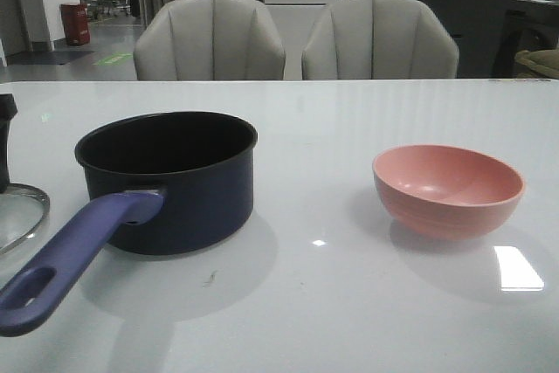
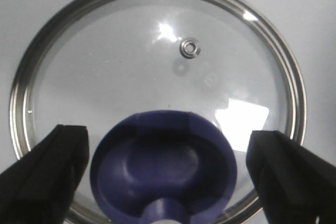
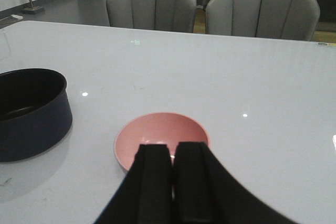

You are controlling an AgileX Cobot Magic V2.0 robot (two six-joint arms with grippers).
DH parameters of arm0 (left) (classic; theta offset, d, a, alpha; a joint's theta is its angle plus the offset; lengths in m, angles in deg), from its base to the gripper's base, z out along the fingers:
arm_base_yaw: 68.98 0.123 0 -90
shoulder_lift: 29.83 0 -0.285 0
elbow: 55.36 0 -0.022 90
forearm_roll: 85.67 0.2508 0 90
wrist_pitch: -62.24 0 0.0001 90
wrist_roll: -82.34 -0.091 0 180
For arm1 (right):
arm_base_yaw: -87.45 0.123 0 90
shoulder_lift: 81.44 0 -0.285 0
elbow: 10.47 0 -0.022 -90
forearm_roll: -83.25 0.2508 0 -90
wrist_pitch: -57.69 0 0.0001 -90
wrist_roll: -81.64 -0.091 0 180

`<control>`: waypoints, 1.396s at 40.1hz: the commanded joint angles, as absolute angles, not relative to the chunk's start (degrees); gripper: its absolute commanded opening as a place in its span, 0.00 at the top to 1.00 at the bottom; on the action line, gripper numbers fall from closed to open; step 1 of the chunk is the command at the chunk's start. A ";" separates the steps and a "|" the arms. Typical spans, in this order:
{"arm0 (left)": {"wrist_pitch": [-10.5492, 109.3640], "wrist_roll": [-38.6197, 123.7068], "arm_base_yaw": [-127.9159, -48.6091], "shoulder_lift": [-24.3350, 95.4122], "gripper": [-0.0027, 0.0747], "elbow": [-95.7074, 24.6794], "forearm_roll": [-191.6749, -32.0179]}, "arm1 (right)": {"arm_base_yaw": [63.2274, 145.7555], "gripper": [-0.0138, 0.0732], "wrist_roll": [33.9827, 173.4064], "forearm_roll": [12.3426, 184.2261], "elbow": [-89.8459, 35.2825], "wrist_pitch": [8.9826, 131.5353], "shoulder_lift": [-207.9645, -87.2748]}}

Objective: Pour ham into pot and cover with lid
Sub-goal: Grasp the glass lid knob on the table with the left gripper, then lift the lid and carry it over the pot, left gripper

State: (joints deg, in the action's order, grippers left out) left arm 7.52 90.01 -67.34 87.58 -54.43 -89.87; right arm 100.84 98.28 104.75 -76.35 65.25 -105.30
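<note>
1. Sitting on the left half of the white counter [image 1: 349, 303] is the pot [image 1: 175, 181], upright, black inside, its purple-blue handle [image 1: 79, 246] running toward the near left corner.
2. Lid [image 2: 157, 77] lies flat on the counter at the far left edge of the front view, just left of the pot and apart from it; only a slice of its metal rim and glass shows there.
3. Left end effector [image 2: 165, 177] hangs directly over the lid, released: its two black fingers [image 2: 44, 174] stand wide apart on either side of the blue knob [image 2: 163, 169], neither touching it in the left wrist view.
4. Pink bowl [image 1: 448, 188] stands upright on the right half of the counter, well apart from the pot.
5. Right end effector [image 3: 173, 182] sits above the near rim of the bowl, clenched: fingers pressed together with only a thin seam between them, nothing held.
6. Ham: cannot tell where it is. The visible part of the bowl's inside looks plain pink in both views, and the pot's interior is too dark to read.
7. Two grey chairs [image 1: 210, 41] stand behind the far edge of the counter.
</note>
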 commanded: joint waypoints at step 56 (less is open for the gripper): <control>-8.49 80.05 -86.13 80.90 0.68 -82.11 -89.62 | 100.90 0.66 98.30 104.88 -74.64 60.91 -105.73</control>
State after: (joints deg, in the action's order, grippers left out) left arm -8.99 80.48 -83.05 83.75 -79.88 -89.22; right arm 100.84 98.28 104.75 -76.35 65.25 -105.30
